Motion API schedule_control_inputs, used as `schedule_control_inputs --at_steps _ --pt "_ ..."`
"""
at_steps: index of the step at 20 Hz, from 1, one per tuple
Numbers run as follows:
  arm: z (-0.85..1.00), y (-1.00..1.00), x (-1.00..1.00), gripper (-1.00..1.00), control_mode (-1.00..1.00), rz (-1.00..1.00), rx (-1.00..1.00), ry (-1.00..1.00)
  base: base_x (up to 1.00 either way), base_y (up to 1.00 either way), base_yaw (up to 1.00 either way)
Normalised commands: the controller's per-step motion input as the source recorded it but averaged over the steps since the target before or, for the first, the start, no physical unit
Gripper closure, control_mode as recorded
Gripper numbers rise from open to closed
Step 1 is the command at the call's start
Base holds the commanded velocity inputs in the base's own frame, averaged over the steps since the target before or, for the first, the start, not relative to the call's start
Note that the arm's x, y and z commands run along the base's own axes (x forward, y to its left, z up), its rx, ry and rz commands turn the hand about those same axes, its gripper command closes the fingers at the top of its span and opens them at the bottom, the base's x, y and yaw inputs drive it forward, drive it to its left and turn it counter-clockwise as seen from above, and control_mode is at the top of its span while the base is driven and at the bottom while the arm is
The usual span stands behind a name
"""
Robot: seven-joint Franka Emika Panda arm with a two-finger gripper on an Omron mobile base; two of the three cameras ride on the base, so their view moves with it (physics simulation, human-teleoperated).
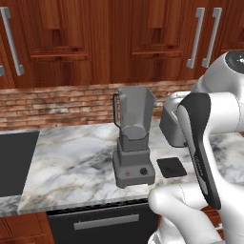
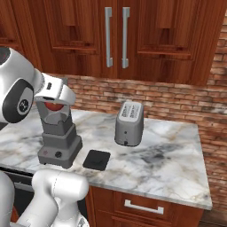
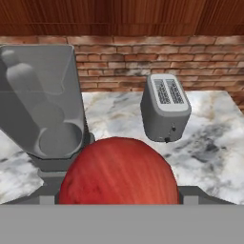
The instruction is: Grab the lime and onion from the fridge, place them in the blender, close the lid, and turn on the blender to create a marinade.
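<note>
The fingers hold a round reddish onion (image 3: 119,170) between them, spread wide around it, though the tips themselves are hidden behind the onion in the hand view; in the right base view the same red ball (image 2: 54,106) sits just under the white hand, above the grey blender. The onion hangs beside the open top of the tall grey blender (image 1: 133,138) with its translucent tapered jar (image 3: 42,102), whose mouth is uncovered and whose bottom looks bare in the hand view. The blender stands upright on the grey-veined marble worktop (image 1: 71,162), its side handle pointing away from the toaster and its boxy base showing a small red button and a black knob on the front face. Just beside the base, on the robot's right, a flat black squarish lid (image 1: 171,167) lies on the worktop, apart from the jar; it shows again in the right base view (image 2: 96,159). Further right, well apart from the blender, a squat silver two-slot toaster (image 2: 129,123) stands on the worktop near the red brick backsplash (image 2: 168,102). Brown wooden cupboards with long metal handles (image 2: 116,37) hang above.
</note>
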Motion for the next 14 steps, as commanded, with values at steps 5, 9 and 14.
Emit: schedule_control_inputs --at_steps 5,9,14 --pt "0.10 0.03 0.00 1.00 -1.00 0.00 0.00 0.01 0.01 0.00 0.00" --pt "0.32 0.17 0.10 1.00 -1.00 0.00 0.00 0.07 0.00 0.00 0.00" --pt "0.32 0.43 0.22 1.00 -1.00 0.00 0.00 0.13 0.00 0.00 0.00"
